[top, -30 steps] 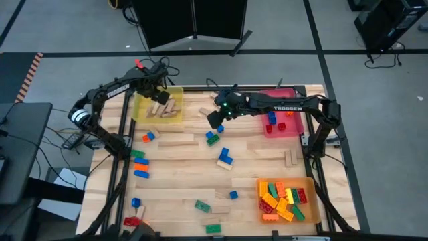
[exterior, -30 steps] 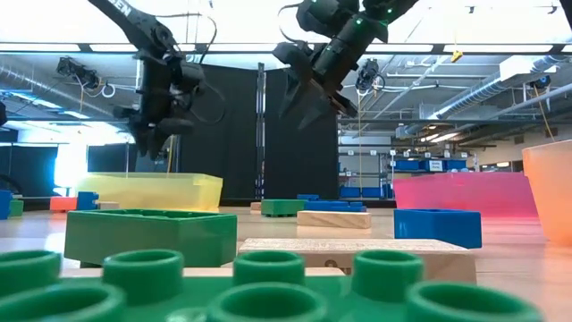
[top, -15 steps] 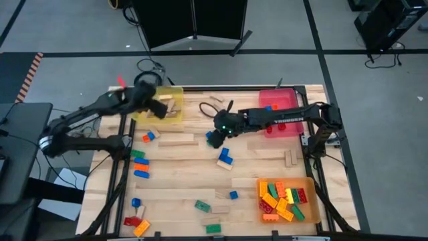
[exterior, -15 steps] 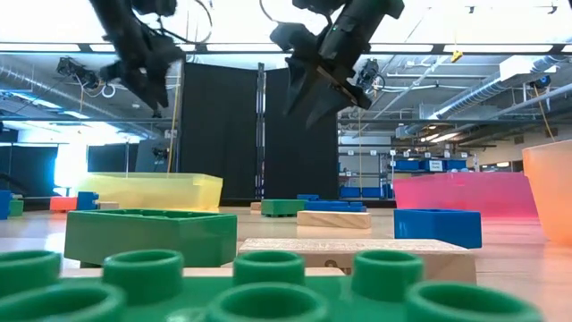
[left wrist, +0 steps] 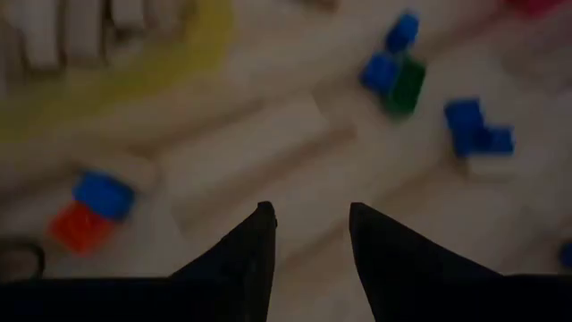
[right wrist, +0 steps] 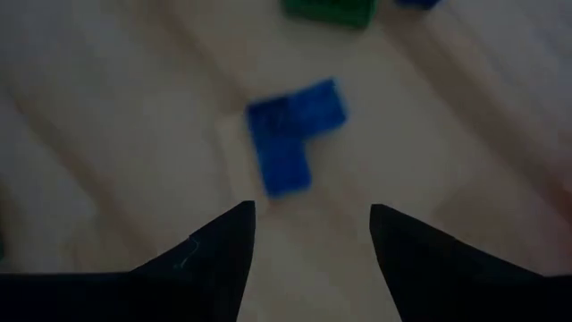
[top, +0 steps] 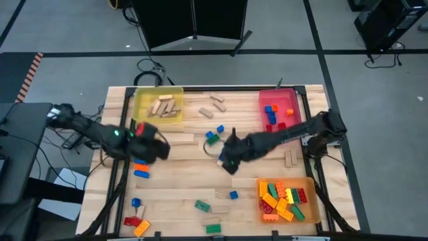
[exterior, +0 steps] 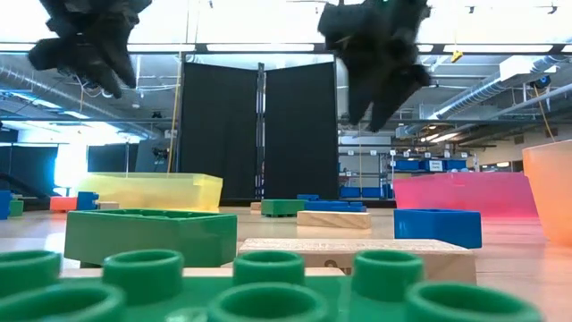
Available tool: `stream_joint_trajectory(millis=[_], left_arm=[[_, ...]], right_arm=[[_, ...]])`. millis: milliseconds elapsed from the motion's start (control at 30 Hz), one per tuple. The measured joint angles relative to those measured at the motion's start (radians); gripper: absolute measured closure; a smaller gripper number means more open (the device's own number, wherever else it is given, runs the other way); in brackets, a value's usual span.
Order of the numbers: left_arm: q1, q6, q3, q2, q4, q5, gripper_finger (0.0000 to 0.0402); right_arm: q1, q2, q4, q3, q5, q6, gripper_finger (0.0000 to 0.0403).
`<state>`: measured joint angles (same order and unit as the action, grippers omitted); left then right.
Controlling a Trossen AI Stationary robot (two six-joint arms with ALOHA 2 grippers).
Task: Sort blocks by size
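Blocks lie scattered on the wooden table [top: 180,184]. My left gripper [left wrist: 310,210] hangs open and empty above the table's left part, near a long tan wooden block [left wrist: 250,152] and a blue and an orange brick [left wrist: 94,207]. My right gripper [right wrist: 313,210] hangs open over the table's middle, above a blue L-shaped brick [right wrist: 295,134] that rests on a tan block. In the high view the right gripper [top: 227,161] hides most of that brick. A green and a blue brick [top: 212,138] lie just beyond it.
A yellow tray [top: 158,106] holding wooden blocks stands at the far left, and a red tray [top: 279,110] with blue and red bricks at the far right. An orange tray [top: 286,199] full of bricks is at the near right. Loose bricks lie along the near edge [top: 204,207].
My left gripper has swung from above the yellow tray toward the table's near edge and turned as it went; it is now over the left part of the table. My right gripper has gone from the far middle toward the near edge, to above the blue L-shaped brick.
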<state>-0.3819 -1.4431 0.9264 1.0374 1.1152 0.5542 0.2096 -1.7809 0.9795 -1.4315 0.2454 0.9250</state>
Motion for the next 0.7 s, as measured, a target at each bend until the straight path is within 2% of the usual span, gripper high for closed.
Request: stream_joint_trajectory(millis=[267, 433, 567, 700], left_arm=[[-0.255, -0.386, 0.116, 0.223, 0.244, -0.201, 0.0250], [-0.380, -0.423, 0.168, 0.295, 0.214, -0.333, 0.0250], [-0.428, -0.423, 0.169, 0.317, 0.125, -0.419, 0.0250], [-0.441, -0.423, 0.169, 0.331, 0.025, -0.433, 0.0250]], right_arm=[[0.203, 0.000, 0.066, 0.001, 0.056, 0.156, 0.0167], [0.278, 0.000, 0.064, 0.033, 0.078, 0.245, 0.0167], [0.317, 0.001, 0.051, 0.081, 0.078, 0.298, 0.0167], [0.339, 0.001, -0.030, 0.136, 0.045, 0.303, 0.0167]])
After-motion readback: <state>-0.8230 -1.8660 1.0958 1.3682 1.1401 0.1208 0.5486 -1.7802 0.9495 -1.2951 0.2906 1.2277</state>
